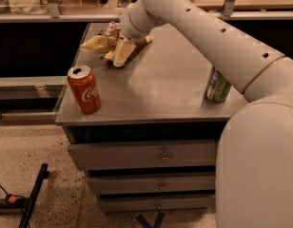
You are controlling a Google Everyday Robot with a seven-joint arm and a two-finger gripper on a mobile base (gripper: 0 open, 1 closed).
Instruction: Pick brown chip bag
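Nearest are the drawers (161,156) under the grey table (161,87). The red cola can (83,89) stands at its front left and the green soda can (216,85) at the right, partly behind my arm (222,37). At the far left corner lies the brown chip bag (107,36). My gripper (122,49) is down at it, apparently touching, and it is spread, not clamped.

Grey drawer cabinet (151,94) on speckled floor (27,146).
Three knobbed drawers (127,158) face near; dark shelving (37,46) stands far left, a black stand foot (33,196) lies near left.
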